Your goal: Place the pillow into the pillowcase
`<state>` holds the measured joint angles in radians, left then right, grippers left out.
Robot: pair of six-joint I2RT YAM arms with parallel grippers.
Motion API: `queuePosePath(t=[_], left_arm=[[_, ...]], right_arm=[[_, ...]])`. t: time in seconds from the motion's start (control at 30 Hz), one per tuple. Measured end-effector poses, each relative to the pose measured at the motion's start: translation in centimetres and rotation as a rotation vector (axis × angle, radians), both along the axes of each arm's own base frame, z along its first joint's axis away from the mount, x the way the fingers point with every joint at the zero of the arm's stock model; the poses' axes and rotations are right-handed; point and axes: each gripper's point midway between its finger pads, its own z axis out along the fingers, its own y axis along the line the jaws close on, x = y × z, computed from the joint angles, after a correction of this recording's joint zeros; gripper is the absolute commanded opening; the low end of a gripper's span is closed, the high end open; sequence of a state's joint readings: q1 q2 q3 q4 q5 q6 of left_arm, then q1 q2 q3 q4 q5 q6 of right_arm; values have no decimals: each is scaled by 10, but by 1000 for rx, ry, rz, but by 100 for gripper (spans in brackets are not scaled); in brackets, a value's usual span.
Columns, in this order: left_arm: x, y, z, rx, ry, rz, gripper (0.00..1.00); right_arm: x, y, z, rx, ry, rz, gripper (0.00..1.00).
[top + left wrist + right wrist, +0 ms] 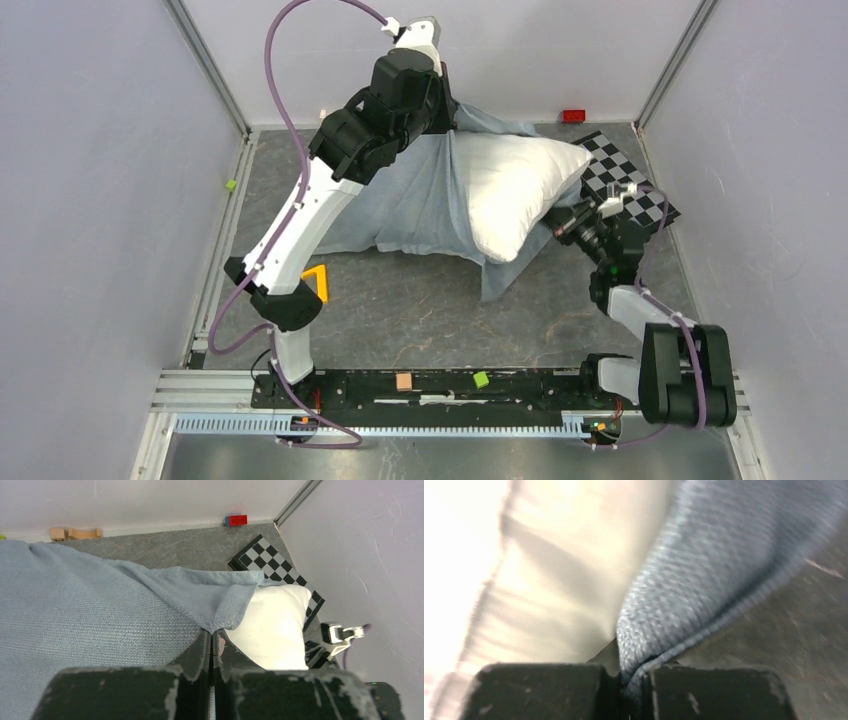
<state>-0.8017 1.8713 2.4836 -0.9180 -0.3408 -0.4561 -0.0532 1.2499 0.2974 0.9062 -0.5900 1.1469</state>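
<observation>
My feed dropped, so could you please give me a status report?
Left tool shut on pillowcase hem. Right tool shut on pillowcase edge. Pillow mostly uncovered. Checkered board beside pillow's end.

light: soft, even, from above; top view bright and sharp | shadows: faint, short, on the table [430, 310] beside the pillow [515, 190] | my left wrist: pillowcase [100, 620] weave crisp, no glare | my right wrist: whole frame blurred, pillow washed to cream glare, my right fingers [539, 692] dark and smeared
</observation>
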Motion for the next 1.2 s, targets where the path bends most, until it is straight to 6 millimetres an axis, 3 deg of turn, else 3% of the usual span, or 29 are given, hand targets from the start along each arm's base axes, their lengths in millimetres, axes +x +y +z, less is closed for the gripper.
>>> queuePosePath(t=[0.07,0.17,0.27,0.33,0.4,0.47,0.53,0.63,0.73,0.87,0.93,1.0,1.03,1.1,1.17,1.2], left_arm=[[2,3,7,-10,-15,4,3],[9,11,26,-32,-78,24,3],[17,21,49,-53,-156,48,3],[19,22,61,-71,-195,49,2],[18,23,82,-111,-250,46,3],[16,26,97,-141,-289,51,2],[16,35,109,-163,-315,67,3],[19,44,116,-184,-328,74,3],[19,40,120,-248,-315,31,3],[-6,10,114,-324,-235,-108,3],[-27,-6,107,-343,-181,-185,3],[-38,-10,108,-372,-143,-231,3],[-36,-2,115,-396,-143,-227,3],[-25,26,135,-467,-156,-189,3],[2,71,154,-557,-193,-91,3],[14,89,156,-587,-197,-44,3]], right_arm=[[10,1,40,-22,-65,19,0],[34,-2,134,-105,-189,17,0],[44,-9,285,-180,-433,-20,0],[33,-8,376,-205,-601,-35,0],[13,-5,450,-211,-765,-42,0],[-7,-4,503,-209,-884,-47,0],[-20,-2,532,-188,-960,-45,0],[-23,-2,535,-161,-964,-36,0],[-8,-10,531,-151,-931,-59,0],[26,-39,535,-115,-894,-129,0],[51,-49,525,-87,-846,-146,0],[80,-49,505,-68,-770,-156,0],[94,-40,487,-64,-715,-148,0],[105,-15,458,-69,-639,-116,0],[108,10,429,-86,-560,-82,0],[107,19,425,-99,-552,-67,0]])
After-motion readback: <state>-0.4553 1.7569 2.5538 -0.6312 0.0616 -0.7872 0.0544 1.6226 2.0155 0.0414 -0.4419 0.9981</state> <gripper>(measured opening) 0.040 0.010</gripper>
